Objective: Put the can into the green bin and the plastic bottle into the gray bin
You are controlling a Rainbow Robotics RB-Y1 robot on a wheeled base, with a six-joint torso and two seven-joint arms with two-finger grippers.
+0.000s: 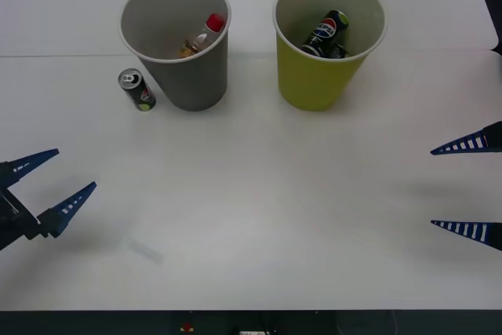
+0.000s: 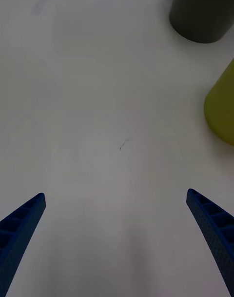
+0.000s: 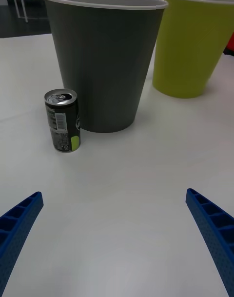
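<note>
Left gripper (image 1: 59, 180) low at the near left edge, jaws spread wide; right gripper (image 1: 467, 187) at the right edge, jaws likewise wide apart

Can (image 1: 136, 89) left of gray bin (image 1: 188, 76)

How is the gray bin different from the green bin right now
The gray bin holds a plastic bottle; the green bin holds a dark can. A small black can stands beside the gray bin, none beside the green. Both are upright, tapered, cup-shaped.
</note>
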